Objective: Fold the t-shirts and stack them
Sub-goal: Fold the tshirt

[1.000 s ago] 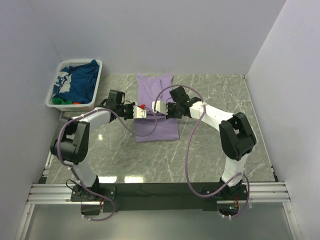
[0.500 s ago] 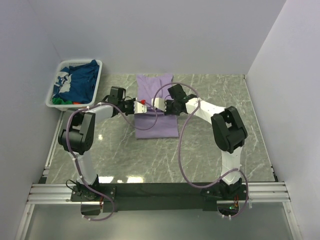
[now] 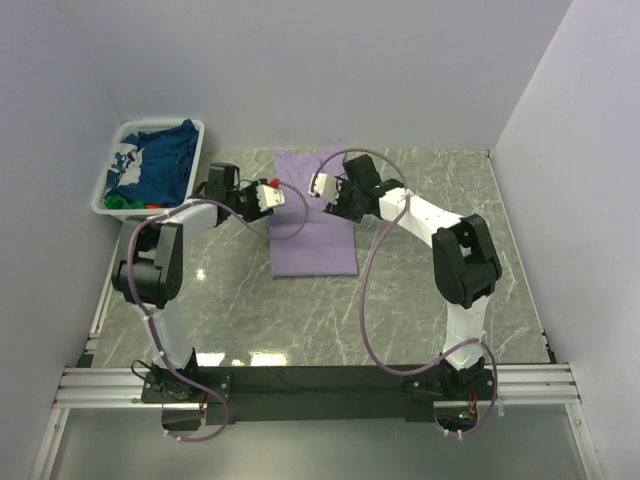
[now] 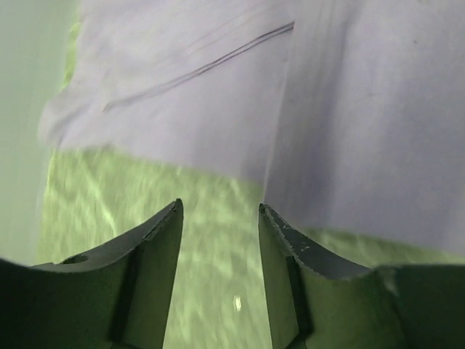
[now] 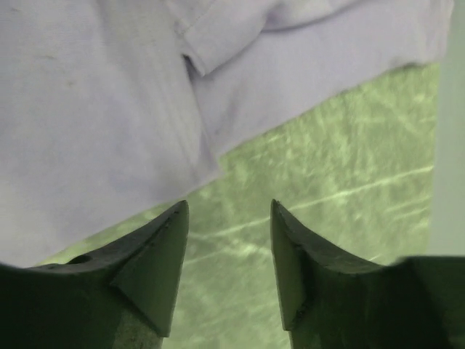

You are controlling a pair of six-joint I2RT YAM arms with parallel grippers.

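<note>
The lavender t-shirt (image 3: 315, 245) lies flat as a long folded rectangle in the middle of the marble table. My left gripper (image 3: 271, 193) hovers at the shirt's far left edge, and my right gripper (image 3: 322, 185) hangs over its far part. In the left wrist view the left gripper (image 4: 220, 207) is open over bare table, with the lavender cloth (image 4: 363, 109) just beyond the fingertips. The right gripper (image 5: 229, 205) is likewise open and empty, the cloth (image 5: 94, 109) beside it. A navy t-shirt (image 3: 160, 160), a green one (image 3: 120, 203) and a red one (image 3: 152, 206) sit in the basket.
The white slatted basket (image 3: 160, 124) stands at the far left corner against the wall. Walls close the table on the left, back and right. Purple cables loop from both arms over the near table.
Both grippers moved toward the far end of the lavender shirt, then went from shut to open and let go of the cloth. The shirt now lies flat.
</note>
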